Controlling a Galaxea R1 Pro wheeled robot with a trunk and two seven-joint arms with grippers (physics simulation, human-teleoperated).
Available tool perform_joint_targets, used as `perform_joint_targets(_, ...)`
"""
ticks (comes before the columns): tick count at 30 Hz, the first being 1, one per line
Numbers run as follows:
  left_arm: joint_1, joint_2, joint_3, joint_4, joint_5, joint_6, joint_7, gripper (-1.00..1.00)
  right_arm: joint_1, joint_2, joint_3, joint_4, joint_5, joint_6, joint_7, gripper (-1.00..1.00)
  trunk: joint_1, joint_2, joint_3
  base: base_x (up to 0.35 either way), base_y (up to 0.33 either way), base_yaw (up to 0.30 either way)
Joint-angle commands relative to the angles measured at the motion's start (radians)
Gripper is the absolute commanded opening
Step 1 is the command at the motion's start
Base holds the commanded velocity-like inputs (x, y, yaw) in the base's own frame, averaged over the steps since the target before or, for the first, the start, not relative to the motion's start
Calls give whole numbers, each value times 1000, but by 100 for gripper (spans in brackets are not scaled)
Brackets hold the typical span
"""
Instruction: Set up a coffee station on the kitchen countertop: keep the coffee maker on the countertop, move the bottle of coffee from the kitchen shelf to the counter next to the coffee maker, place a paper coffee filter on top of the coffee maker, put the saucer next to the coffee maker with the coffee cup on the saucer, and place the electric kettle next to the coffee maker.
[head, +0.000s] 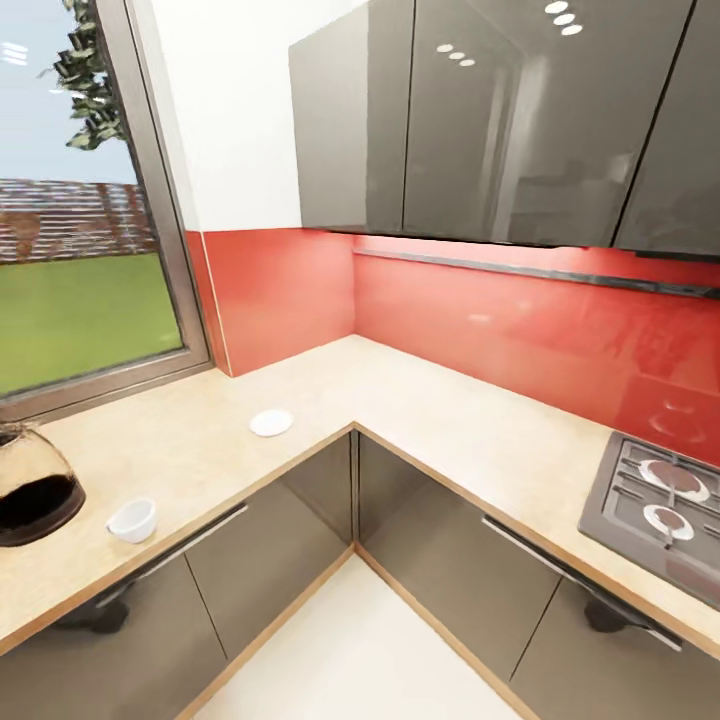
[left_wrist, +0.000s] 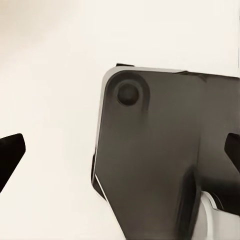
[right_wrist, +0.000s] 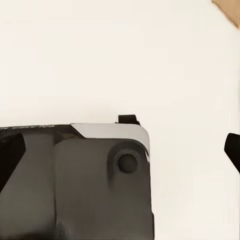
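1. In the left wrist view the left gripper (left_wrist: 120, 150) had its two dark fingertips (left_wrist: 10, 155) spread wide at opposite edges of the picture, with nothing between them but the robot's grey base plate (left_wrist: 150, 165) and the pale floor (left_wrist: 50, 75)
2. In the right wrist view the right gripper (right_wrist: 120, 150) was likewise spread wide, one dark fingertip (right_wrist: 232, 150) at each edge, holding nothing; under it lay the grey base (right_wrist: 75, 185) and pale floor (right_wrist: 120, 50), and a tan corner (right_wrist: 227, 10) showed at the picture's edge
3. Neither pincer was near any task thing: the wrist views looked at the floor, while the task things lay up on the kitchen countertop (head: 440, 420) in the head view
4. The saucer (head: 271, 422) lay flat on the countertop, just on the window side of the inner corner
5. The coffee cup (head: 132, 520) stood apart from the saucer, farther from the corner and close to the countertop's front edge
6. The electric kettle (head: 35, 495) stood just beyond the cup, farther still from the corner, cut by the picture's edge, with dark contents in its glass body
7. From the corner the other way, the countertop ran bare to a gas hob (head: 665, 515)
8. Red backsplash (head: 480, 320) rose behind the countertop, grey wall cabinets (head: 480, 120) hung above it, and a window (head: 80, 270) stood behind the kettle
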Motion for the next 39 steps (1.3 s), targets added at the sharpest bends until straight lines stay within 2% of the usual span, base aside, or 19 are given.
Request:
perform_joint_targets(1,0,0,-9,-2,7,-2,6,100,-1,0,-8,1,11,-3,-3,100,1,-2,-3,195,-234,244)
perform_joint_targets(19,0,0,-1,-3,18,-2,6,100,-1,0,-8,1,10,-3,-3,100,1,-2,-14,105,-264,244)
perform_joint_targets(33,0,-2,1,-3,16,-2,6,100,-1,0,-8,1,11,-3,-3,100,1,-2,-23,5,-28,244)
perform_joint_targets(39,0,-4,1,-5,17,-2,6,100,-1,1,-8,1,11,-3,-3,100,1,-2,-27,-141,-157,244)
